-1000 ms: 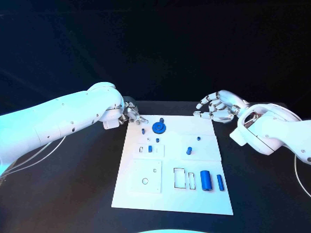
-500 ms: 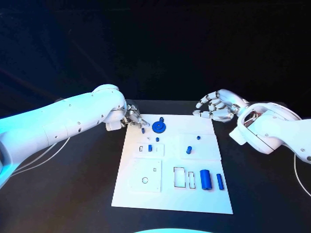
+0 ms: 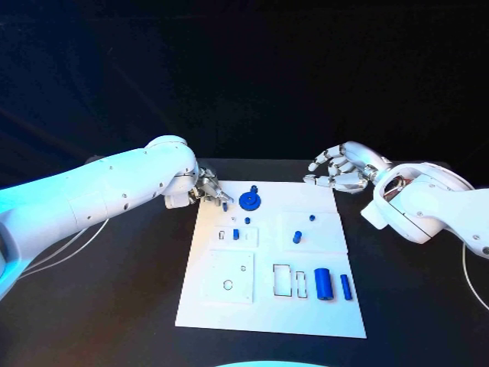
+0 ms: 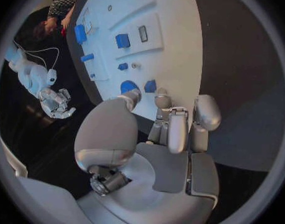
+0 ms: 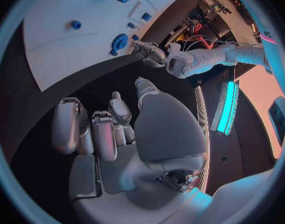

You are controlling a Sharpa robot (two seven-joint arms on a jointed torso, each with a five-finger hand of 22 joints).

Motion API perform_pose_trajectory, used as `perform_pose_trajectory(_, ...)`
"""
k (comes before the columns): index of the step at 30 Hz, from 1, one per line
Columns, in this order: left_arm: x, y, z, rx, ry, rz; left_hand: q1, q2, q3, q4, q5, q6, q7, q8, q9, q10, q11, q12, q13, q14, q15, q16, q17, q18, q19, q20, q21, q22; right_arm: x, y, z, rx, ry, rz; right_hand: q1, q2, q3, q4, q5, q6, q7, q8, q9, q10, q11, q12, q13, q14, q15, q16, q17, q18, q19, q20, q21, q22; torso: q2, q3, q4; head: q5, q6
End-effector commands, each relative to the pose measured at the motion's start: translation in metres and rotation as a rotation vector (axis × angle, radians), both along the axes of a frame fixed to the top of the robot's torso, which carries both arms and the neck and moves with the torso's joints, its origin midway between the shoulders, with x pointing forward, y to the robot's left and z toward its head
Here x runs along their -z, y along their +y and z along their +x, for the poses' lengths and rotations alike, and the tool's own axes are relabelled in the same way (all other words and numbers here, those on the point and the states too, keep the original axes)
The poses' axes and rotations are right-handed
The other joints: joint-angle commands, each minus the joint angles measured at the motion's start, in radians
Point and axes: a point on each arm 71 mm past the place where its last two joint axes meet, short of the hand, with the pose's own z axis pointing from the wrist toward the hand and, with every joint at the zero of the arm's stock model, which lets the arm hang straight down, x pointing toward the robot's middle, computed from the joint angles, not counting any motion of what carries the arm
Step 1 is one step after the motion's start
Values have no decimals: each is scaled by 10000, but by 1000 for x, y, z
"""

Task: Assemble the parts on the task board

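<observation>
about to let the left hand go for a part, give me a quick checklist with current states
1. left hand holds nothing: ok, its fingers curl over the far left corner of the task board.
2. right hand off the board: ok, it hovers beyond the far right corner, fingers apart.
3. blue round part unobstructed: ok, it lies just beside the left hand.
4. small blue part under the left fingertips: cannot tell if touched.
5. large blue cylinder lies near the close edge: ok.

Head view down over the task board (image 3: pixel 272 260); wrist views closer, sharing it.
</observation>
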Motion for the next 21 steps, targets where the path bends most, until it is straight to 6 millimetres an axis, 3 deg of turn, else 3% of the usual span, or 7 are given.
perform_pose_trajectory(1, 2, -3, -2, 219, 248, 11, 13, 126, -62, 11, 14, 75, 13, -26, -11, 55, -24, 26, -13, 530, 56, 30, 1050, 67, 12, 9, 37, -7, 0, 1, -1, -179, 19, -36, 24, 60, 2, -47, 33, -74, 21, 68, -17, -63, 13, -52, 8, 826, -65, -32, 1687, 71, -87, -3, -17, 856, -2, 10, -1, 8, 9)
perform_pose_trajectory(9, 3, -2, -2, 139, 303, -93, 261, 351, 45, -22, 17, 187, -20, -26, -44, 89, -54, 83, 19, 538, 33, 47, 1067, 64, 33, 6, 55, 34, 0, 1, 0, -163, 27, -43, 24, 60, 2, -47, 33, -74, 21, 68, -17, -63, 13, -52, 8, 826, -65, -32, 1687, 71, -87, -3, -17, 856, -2, 8, 8, 27, 15)
perform_pose_trajectory(21, 4, -5, -3, 11, 500, -592, 1247, 684, 705, -171, -1, 342, -158, 120, 47, 110, -181, 106, -33, 556, -76, 76, 1096, 58, 53, -62, 74, 94, 1, 2, 0, -176, 37, -49, 44, 78, 17, -48, 43, -73, 20, 77, -24, -49, 12, -38, 22, 826, -66, -34, 1683, 72, -88, -3, -23, 855, 10, 11, 7, 9, -1)
